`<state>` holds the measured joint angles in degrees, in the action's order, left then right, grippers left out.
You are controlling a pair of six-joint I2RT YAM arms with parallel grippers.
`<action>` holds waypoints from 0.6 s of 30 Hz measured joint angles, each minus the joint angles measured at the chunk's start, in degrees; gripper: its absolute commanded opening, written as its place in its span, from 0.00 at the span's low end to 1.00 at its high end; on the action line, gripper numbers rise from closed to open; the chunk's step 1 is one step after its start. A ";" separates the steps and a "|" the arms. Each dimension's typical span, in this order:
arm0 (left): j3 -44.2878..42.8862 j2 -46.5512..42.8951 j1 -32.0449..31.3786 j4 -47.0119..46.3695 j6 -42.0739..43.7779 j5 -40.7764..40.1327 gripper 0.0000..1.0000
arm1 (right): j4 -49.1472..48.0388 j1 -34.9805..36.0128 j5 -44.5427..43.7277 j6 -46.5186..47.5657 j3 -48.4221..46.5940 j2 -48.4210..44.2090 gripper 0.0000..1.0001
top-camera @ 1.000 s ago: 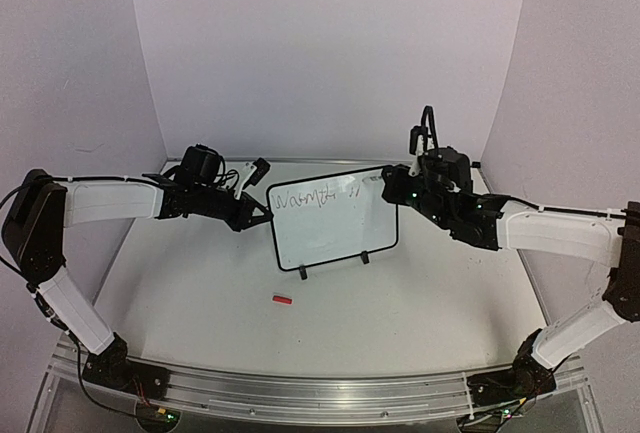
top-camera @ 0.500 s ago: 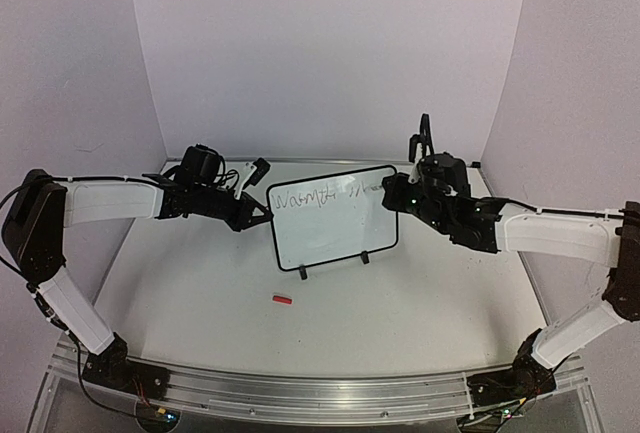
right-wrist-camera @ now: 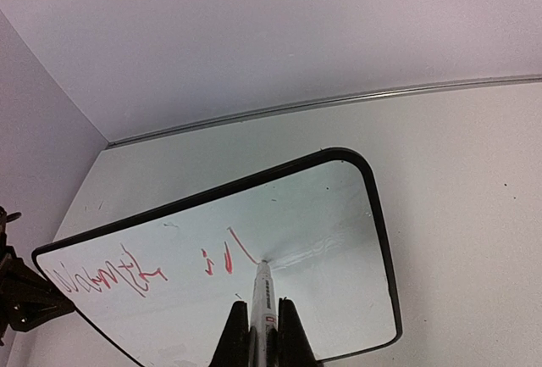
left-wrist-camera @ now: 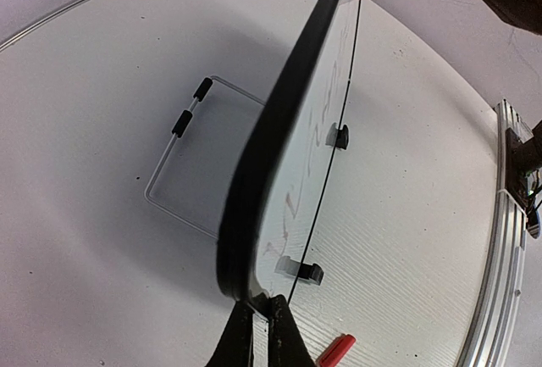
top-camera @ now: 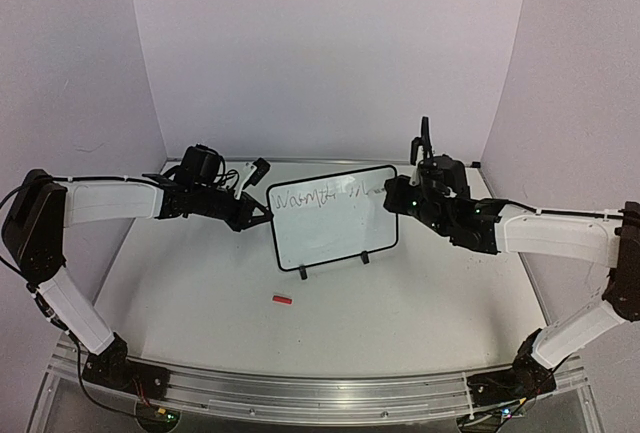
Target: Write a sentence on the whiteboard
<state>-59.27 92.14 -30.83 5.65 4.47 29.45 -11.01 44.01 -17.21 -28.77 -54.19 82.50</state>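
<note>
The whiteboard (top-camera: pixel 335 238) is standing tilted on its two clip feet near the middle of the table (top-camera: pixel 200 293). The left gripper (left-wrist-camera: pixel 261 325) is pinching the board's left frame edge between closed fingers. The right gripper (right-wrist-camera: pixel 262 333) is clamping a marker (right-wrist-camera: pixel 262 286), whose tip is touching the board's upper right area. The sentence (right-wrist-camera: pixel 110 275) is showing as a single red scrawled line along the top. A red cap (top-camera: pixel 282 300) is lying on the table in front of the board.
</note>
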 measured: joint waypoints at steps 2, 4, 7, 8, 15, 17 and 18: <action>0.00 0.00 0.00 -0.02 0.00 0.00 0.00 | 0.01 0.00 -0.34 0.05 0.00 -0.02 0.00; 0.00 0.00 0.00 -0.02 0.00 0.00 0.00 | 0.07 0.00 -0.51 0.20 0.00 -0.11 0.00; 0.00 0.00 0.00 0.00 0.01 0.00 0.00 | 0.40 0.00 -0.17 0.30 0.00 -0.73 0.00; 0.00 0.00 0.00 0.00 0.02 0.00 0.00 | 0.48 0.00 0.32 0.34 0.00 -1.19 0.00; 0.00 0.00 0.00 -0.02 0.00 0.00 0.00 | 0.69 0.00 5.81 0.52 0.46 -7.41 0.00; 0.00 0.00 0.00 0.00 -0.02 0.00 0.00 | 0.89 0.00 7.58 0.83 0.66 -9.10 0.00; 0.00 0.00 0.00 0.00 -0.02 0.00 0.00 | 1.00 0.00 8.35 1.05 0.69 -9.69 0.00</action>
<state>-59.27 92.14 -30.83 5.65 4.45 29.45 -10.01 44.01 -8.86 -27.72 -53.51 72.81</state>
